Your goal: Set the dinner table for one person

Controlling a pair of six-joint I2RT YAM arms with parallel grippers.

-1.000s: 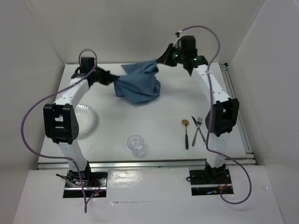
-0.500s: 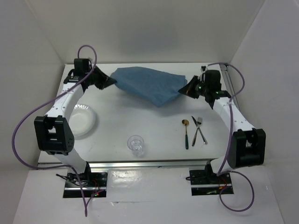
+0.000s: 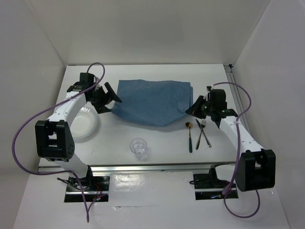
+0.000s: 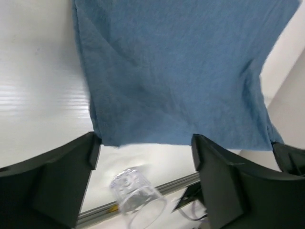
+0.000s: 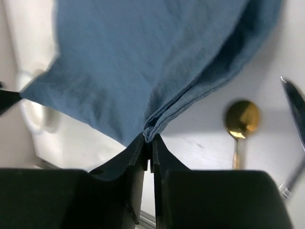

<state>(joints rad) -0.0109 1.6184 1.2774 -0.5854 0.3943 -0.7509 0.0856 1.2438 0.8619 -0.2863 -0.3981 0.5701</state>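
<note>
After left hand (image 4: 143, 143) opened, placemat (image 3: 152, 101) still held up by right hand.

The left arm (image 3: 66, 106) and right arm (image 3: 238, 136) are showing white tube links joined by boxy black housings, purple cables (image 3: 14, 145) are looping beside them down to black base plates (image 3: 97, 183) trailing thin red wires, and matte black angular fingers (image 4: 45, 183) are capping each wrist.

blue cloth (image 3: 152, 101): we now see it spread out over the dinner table (image 3: 157, 138), no longer bunched but still partly held up.
left gripper (image 3: 111, 98): we find it released, jaws apart.
right gripper (image 3: 189, 110): drawn lower, nearer our bases.
</note>
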